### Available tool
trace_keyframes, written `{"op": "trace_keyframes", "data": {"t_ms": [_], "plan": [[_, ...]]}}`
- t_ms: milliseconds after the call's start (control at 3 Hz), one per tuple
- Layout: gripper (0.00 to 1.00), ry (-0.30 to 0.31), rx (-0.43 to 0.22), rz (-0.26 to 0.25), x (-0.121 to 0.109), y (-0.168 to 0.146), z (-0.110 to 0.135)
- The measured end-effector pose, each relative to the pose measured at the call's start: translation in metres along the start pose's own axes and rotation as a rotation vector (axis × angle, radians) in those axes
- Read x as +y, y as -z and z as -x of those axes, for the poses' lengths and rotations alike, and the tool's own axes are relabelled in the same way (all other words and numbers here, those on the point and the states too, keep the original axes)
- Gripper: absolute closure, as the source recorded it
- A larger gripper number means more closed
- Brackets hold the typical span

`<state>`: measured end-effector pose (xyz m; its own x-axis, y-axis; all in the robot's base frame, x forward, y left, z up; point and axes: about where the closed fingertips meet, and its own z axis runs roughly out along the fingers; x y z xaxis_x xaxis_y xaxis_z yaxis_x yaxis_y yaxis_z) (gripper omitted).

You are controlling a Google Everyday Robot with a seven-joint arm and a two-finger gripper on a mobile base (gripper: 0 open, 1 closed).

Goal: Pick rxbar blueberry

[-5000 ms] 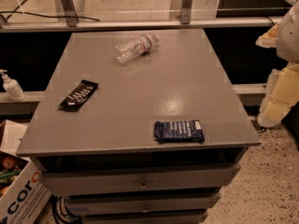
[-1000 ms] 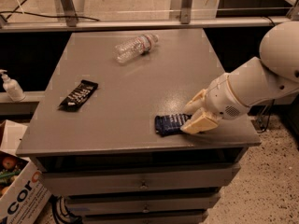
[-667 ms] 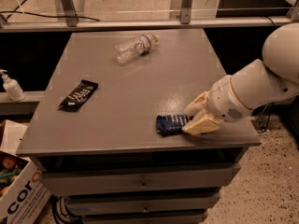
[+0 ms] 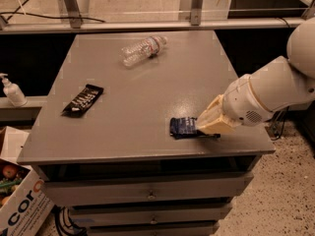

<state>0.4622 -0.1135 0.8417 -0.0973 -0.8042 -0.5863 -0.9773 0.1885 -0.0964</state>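
My tool (image 4: 210, 123) sits over one end of the rxbar blueberry (image 4: 183, 127) on the surface (image 4: 147, 82); whether it clamps the bar, I cannot tell.

The table (image 4: 147, 82) is plain grey with a soft shine. The rxbar blueberry (image 4: 183, 127) is dark blue with rows of pale text. The claw (image 4: 205, 126), which is at the right end of this bar near the front edge of the table, is pale tan, and the arm (image 4: 275, 90) behind it is white. The other wrapper (image 4: 82, 100), on the left, is black with white text. The bottle (image 4: 142, 49) is clear. The box (image 4: 24, 205) below is white with mostly dark letters. The floor (image 4: 275, 195) is beige with dark speckles.
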Motion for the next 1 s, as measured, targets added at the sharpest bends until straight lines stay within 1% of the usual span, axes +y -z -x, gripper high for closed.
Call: {"op": "trace_keyframes", "data": {"t_ms": [333, 667, 1000], "plan": [[1.00, 0.031, -0.038, -0.025, -0.005, 0.019, 0.031], [1.00, 0.075, -0.076, -0.054, -0.010, 0.040, 0.068], [0.82, 0.081, -0.057, -0.055, -0.008, 0.042, 0.076]]}}
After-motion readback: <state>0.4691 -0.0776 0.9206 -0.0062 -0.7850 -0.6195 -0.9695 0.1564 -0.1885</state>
